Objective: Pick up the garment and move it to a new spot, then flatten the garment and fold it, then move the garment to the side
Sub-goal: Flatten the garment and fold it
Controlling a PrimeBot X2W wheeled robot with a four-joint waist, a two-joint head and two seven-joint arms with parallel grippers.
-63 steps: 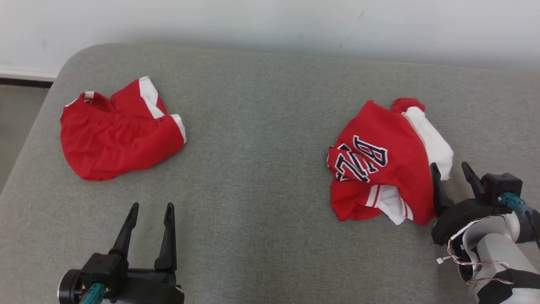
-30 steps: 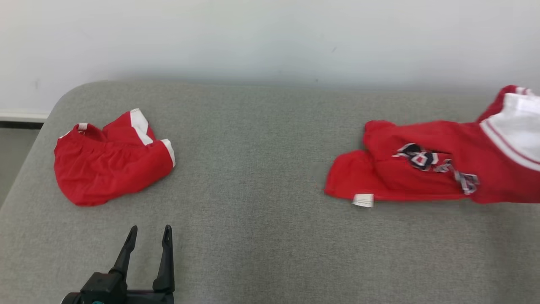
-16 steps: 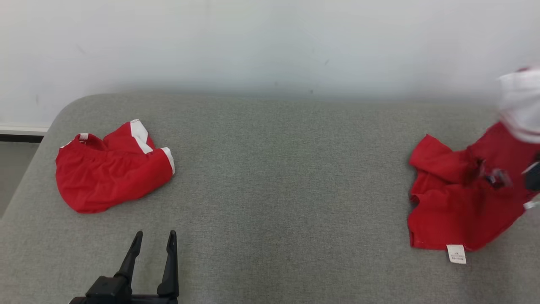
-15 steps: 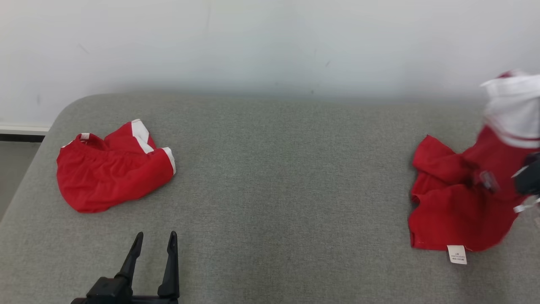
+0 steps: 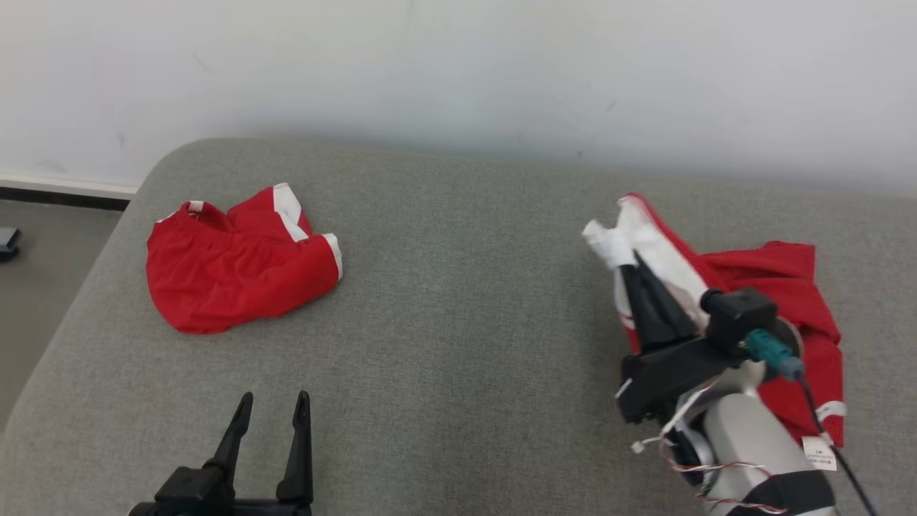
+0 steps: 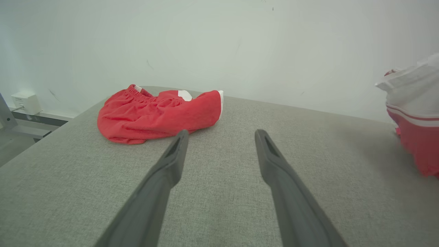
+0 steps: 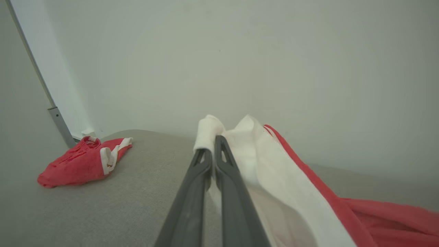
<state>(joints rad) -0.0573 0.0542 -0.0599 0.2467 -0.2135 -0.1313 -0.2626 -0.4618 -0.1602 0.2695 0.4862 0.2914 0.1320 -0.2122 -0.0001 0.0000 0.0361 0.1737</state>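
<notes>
The garment (image 5: 784,287) is a red jersey with a white panel, crumpled on the right of the grey cushion (image 5: 458,344). My right gripper (image 5: 630,261) is shut on its white edge and holds that edge up off the cushion while the red part trails behind to the right. In the right wrist view the gripper (image 7: 211,144) pinches the white fold of the garment (image 7: 274,178). My left gripper (image 5: 276,398) stands open and holds nothing at the lower left, well above the cushion. The left wrist view has the garment (image 6: 415,113) far right.
Red shorts with white trim (image 5: 236,265) lie bunched at the cushion's far left, also in the left wrist view (image 6: 154,115) and right wrist view (image 7: 79,163). A pale wall (image 5: 458,64) runs behind. The cushion's rounded left edge drops to the floor (image 5: 43,244).
The head camera has shifted. My right gripper has come into the picture from the right edge, carrying the garment's white edge leftward. The left gripper stays open in place.
</notes>
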